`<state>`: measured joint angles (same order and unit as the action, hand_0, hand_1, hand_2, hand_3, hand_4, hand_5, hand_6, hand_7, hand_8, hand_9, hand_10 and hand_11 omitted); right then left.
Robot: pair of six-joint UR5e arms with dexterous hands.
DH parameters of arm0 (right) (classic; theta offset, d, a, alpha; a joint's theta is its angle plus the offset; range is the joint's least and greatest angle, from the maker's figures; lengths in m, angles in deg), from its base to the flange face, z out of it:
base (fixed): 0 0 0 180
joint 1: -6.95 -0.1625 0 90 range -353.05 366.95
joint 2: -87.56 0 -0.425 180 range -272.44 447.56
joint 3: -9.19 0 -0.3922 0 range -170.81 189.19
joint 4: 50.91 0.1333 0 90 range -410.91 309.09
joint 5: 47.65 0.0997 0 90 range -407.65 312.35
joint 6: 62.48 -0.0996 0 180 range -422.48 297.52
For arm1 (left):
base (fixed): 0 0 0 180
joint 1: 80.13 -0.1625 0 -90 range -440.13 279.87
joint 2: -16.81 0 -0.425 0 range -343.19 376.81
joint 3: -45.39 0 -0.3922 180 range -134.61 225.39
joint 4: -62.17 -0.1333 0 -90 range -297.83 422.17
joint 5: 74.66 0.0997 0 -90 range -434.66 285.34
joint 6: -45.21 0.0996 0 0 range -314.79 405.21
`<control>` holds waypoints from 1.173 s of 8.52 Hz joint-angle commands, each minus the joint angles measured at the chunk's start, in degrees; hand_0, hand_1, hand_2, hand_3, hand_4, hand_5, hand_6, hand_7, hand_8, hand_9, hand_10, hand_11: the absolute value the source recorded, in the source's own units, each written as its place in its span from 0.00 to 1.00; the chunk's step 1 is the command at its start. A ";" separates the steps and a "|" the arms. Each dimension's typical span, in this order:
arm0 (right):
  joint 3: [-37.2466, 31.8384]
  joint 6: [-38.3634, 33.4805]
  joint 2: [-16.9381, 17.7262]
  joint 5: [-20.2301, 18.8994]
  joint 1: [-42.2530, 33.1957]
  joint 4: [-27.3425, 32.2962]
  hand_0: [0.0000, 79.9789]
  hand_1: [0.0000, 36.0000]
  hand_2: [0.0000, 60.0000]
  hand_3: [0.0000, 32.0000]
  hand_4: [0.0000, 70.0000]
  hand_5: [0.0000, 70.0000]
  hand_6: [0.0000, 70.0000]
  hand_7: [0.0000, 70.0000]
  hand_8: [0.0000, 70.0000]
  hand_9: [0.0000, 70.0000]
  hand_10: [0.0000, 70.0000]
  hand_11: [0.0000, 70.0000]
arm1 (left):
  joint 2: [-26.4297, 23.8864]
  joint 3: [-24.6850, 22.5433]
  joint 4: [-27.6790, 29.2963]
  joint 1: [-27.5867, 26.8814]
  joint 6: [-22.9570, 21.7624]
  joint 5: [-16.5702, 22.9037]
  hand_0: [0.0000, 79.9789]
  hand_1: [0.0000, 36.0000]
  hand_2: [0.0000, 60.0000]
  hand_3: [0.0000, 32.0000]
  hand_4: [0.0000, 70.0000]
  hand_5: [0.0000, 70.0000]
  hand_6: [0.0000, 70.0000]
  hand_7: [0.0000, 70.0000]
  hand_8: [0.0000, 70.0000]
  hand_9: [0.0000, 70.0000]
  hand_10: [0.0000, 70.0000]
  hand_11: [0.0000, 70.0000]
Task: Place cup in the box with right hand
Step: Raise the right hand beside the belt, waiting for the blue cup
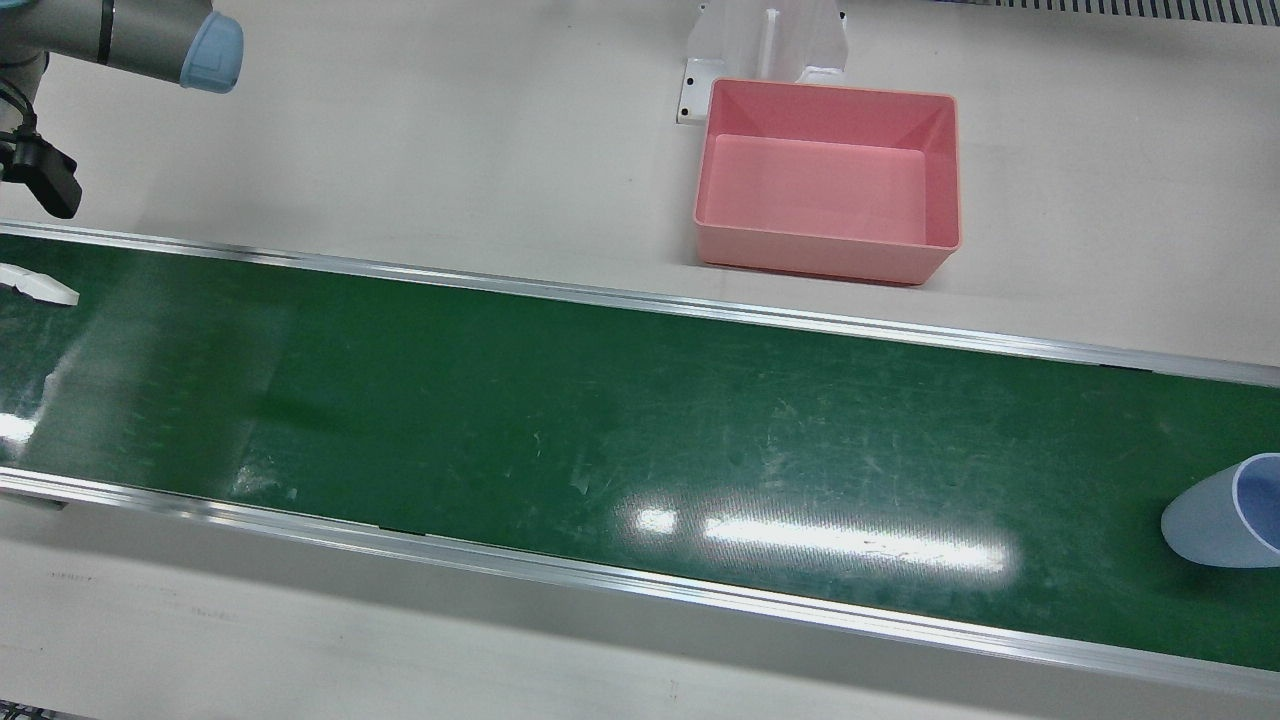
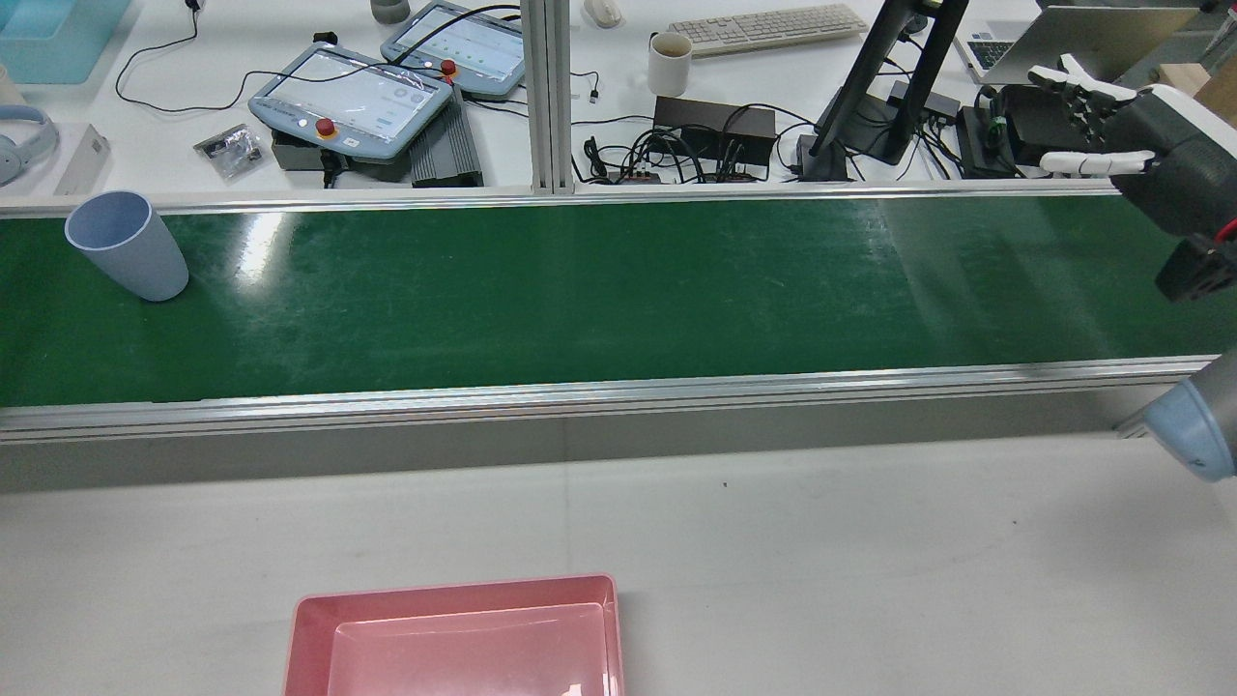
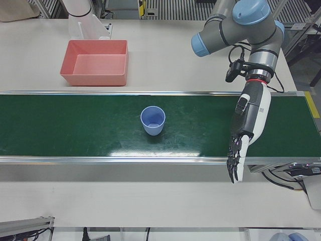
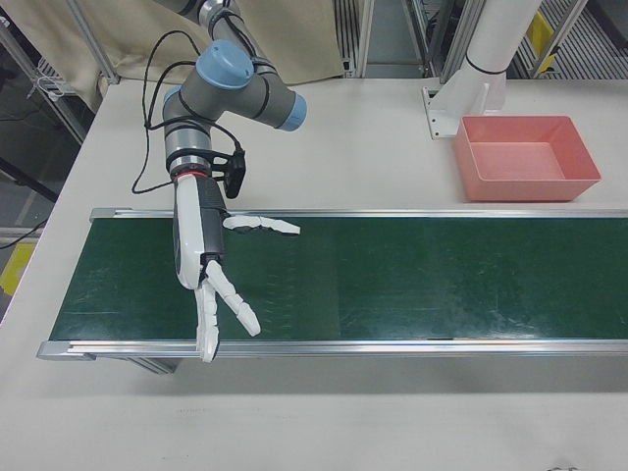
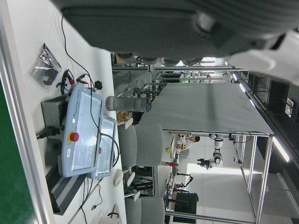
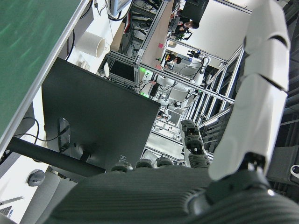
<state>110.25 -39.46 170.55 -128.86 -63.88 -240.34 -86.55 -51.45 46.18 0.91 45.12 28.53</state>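
We see the cup (image 3: 153, 121) standing upright on the green belt (image 3: 75, 125), mouth up, well apart from both hands. Our right hand (image 4: 211, 265) hangs over the belt's other end with fingers spread wide, holding nothing. Our left hand (image 3: 246, 130) also holds nothing, fingers straight. The pink box (image 3: 95, 63) sits on the table (image 3: 165, 65) beside the belt.

I see the blue cup (image 2: 129, 246) upright on the green belt (image 2: 599, 290) at nine o'clock, near its far edge. My right hand (image 2: 1126, 121) hangs at two o'clock with fingers spread, holding nothing. The empty pink box (image 2: 454, 638) sits on the table (image 2: 870, 561) at six o'clock.
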 commanded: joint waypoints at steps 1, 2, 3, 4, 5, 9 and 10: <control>0.72 -0.69 0.15 -0.09 -0.54 -0.06 0.61 0.51 0.20 0.00 0.00 0.06 0.01 0.00 0.00 0.00 0.00 0.00 | 0.00 0.06 0.00 0.00 0.00 0.00 0.00 0.00 0.00 0.00 0.00 0.00 0.00 0.00 0.00 0.00 0.00 0.00; 0.72 -1.56 0.59 -0.17 -0.80 -0.06 0.61 0.51 0.20 0.00 0.00 0.06 0.01 0.00 0.00 0.00 0.00 0.00 | 0.00 0.06 0.00 0.00 0.00 0.00 0.00 0.00 0.00 0.00 0.00 0.00 0.00 0.00 0.00 0.00 0.00 0.00; 0.81 -3.05 0.68 -0.26 -1.06 -0.06 0.61 0.51 0.20 0.00 0.00 0.06 0.01 0.00 0.00 0.00 0.00 0.00 | 0.00 0.06 0.00 0.00 0.00 0.00 0.00 0.00 0.00 0.00 0.00 0.00 0.00 0.00 0.00 0.00 0.00 0.00; 0.81 -3.07 0.77 -0.26 -0.98 -0.06 0.61 0.52 0.20 0.00 0.00 0.06 0.01 0.00 0.00 0.00 0.00 0.00 | 0.00 0.15 0.00 0.00 0.00 0.00 0.00 0.00 0.00 0.00 0.00 0.00 0.00 0.00 0.00 0.00 0.00 0.00; 1.07 -3.07 0.85 -0.52 -0.89 -0.06 0.61 0.52 0.19 0.00 0.00 0.06 0.00 0.00 0.00 0.00 0.00 0.00 | 0.00 0.15 0.00 0.00 0.00 0.00 0.00 0.00 0.00 0.00 0.00 0.00 0.00 0.00 0.00 0.00 0.00 0.00; 2.13 -2.98 2.17 -0.26 -0.02 -0.06 0.61 0.52 0.20 0.00 0.00 0.06 0.00 0.00 0.00 0.00 0.00 0.00 | 0.00 0.24 0.00 0.00 0.00 0.00 0.00 0.00 0.00 0.00 0.00 0.00 0.00 0.00 0.00 0.00 0.00 0.00; 2.04 -3.15 2.17 -0.26 -0.10 -0.06 0.61 0.51 0.21 0.00 0.00 0.06 0.01 0.00 0.00 0.00 0.00 0.00 | 0.00 0.24 0.00 0.00 0.00 0.00 0.00 0.00 0.00 0.00 0.00 0.00 0.00 0.00 0.00 0.00 0.00 0.00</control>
<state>112.29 -42.55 172.66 -129.22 -64.31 -240.40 -86.55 -51.25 46.18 0.88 45.12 28.53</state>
